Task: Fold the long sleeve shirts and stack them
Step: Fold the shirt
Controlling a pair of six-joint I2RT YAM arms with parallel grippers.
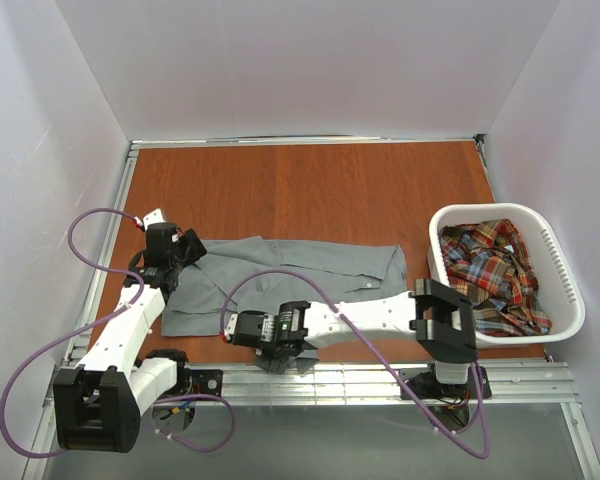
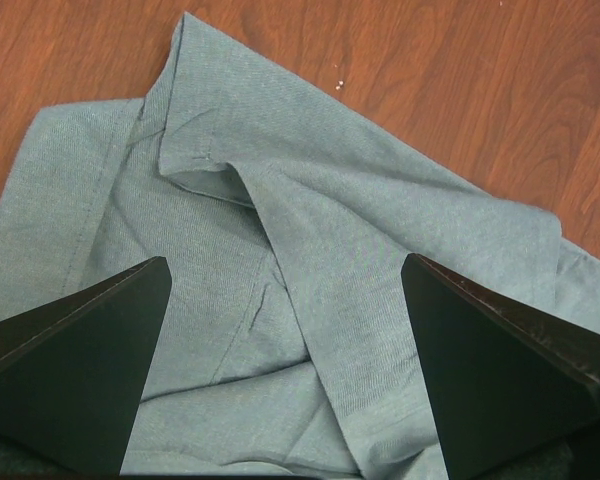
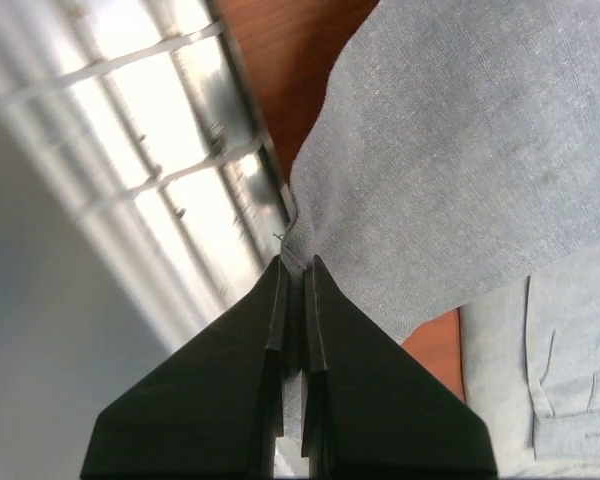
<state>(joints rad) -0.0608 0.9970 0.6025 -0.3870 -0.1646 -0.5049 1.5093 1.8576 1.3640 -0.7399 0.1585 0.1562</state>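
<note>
grey soft cloth shirt point(image 1: 280, 275) will sag, so hold its edges; your right gripper point(image 3: 293, 268) is pinched tight on one, left gripper point(image 2: 285, 263) wide, empty.

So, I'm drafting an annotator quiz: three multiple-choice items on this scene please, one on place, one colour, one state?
1. The plaid red, navy and yellow cloth shirt lies: A in the white slotted plastic basket; B on a hanger; C on a chair.
2. The collared cloth shirt spread on the brown wooden table is: A white; B plain grey; C black.
3. The right hand is: A wide open; B shut on nothing; C shut on the grey shirt's edge.
Answers: 1 A, plaid fills the basket; 2 B, grey in every view; 3 C, it pinches the hem.
</note>
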